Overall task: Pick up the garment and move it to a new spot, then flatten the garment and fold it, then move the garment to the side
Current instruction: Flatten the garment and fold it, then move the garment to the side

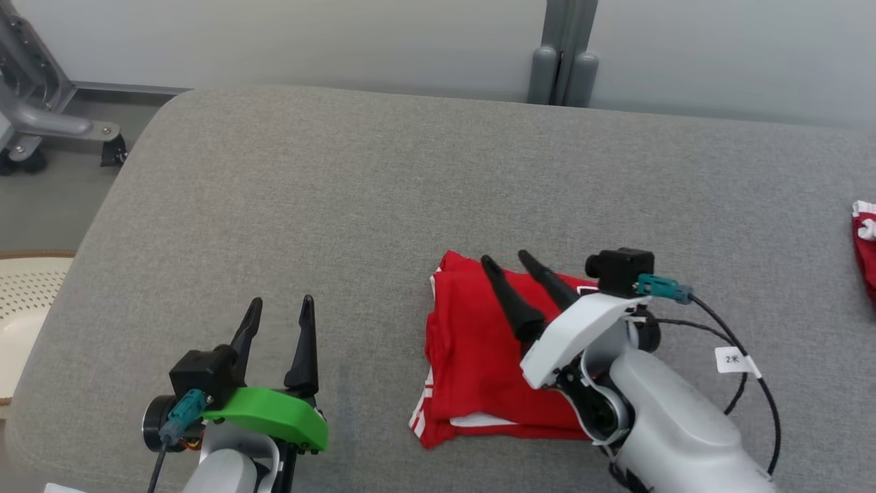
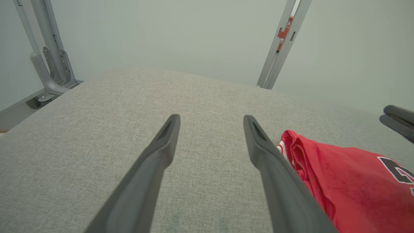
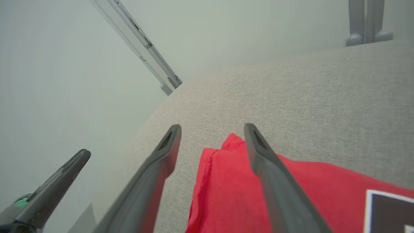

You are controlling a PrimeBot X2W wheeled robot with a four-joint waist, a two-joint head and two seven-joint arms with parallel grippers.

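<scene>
The garment (image 1: 479, 356) is a red jersey with white trim, folded into a compact stack on the grey cushioned surface (image 1: 342, 205), right of centre near the front. My right gripper (image 1: 508, 259) hovers over its far part, fingers spread and holding nothing; its wrist view shows the red cloth (image 3: 226, 181) lying under and between the open fingers. To the left of the stack my left gripper (image 1: 282, 301) stands open over bare fabric, well apart from the jersey, whose edge (image 2: 323, 168) lies just right of its right finger.
Another red and white cloth (image 1: 866, 246) peeks in at the right edge of the surface. Grey posts (image 1: 564, 61) stand behind the back edge. A metal frame on castors (image 1: 41, 123) and a pale perforated item (image 1: 24, 301) sit off the left side.
</scene>
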